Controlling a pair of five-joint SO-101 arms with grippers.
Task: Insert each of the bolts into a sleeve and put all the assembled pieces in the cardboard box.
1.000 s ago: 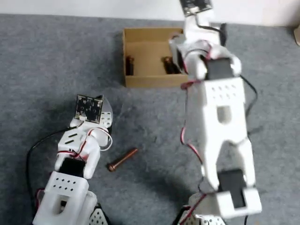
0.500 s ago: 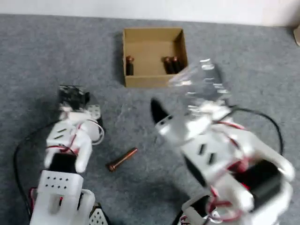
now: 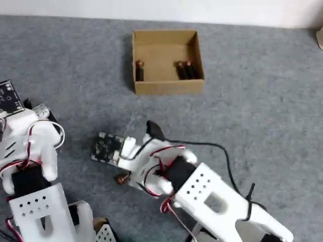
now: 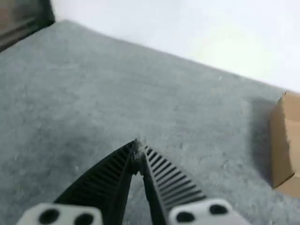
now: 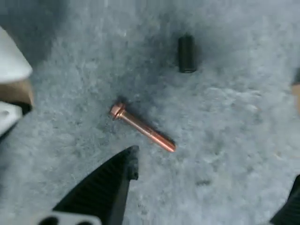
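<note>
My right gripper [image 5: 213,171] is spread wide and holds nothing. One dark finger sits just short of the copper bolt [image 5: 142,127]; the other is cut off at the frame's edge. My left gripper [image 4: 139,154] has its ribbed fingers pressed together on nothing. It hangs over bare grey carpet [image 4: 84,84], well away from the work.

The bolt lies flat on the carpet. The black sleeve [image 5: 186,54] lies on its side near it, not touching. The cardboard box [image 3: 166,86] stands well apart at the far side, and three dark pieces [image 3: 184,69] lean against its inner walls.

I judge this to be the pick-up of the last loose bolt. Next I'd lower the right gripper so its fingers straddle the shank crosswise, then close. The sleeve would also need holding steady, probably by my left gripper, before the bolt can go in.

From above, my right arm [image 3: 202,194] covers most of the bolt — just the head end pokes out from under it. I can't tell whether the pieces in the box have their bolts fully seated — I see dark bodies with coppery tops, no more.
</note>
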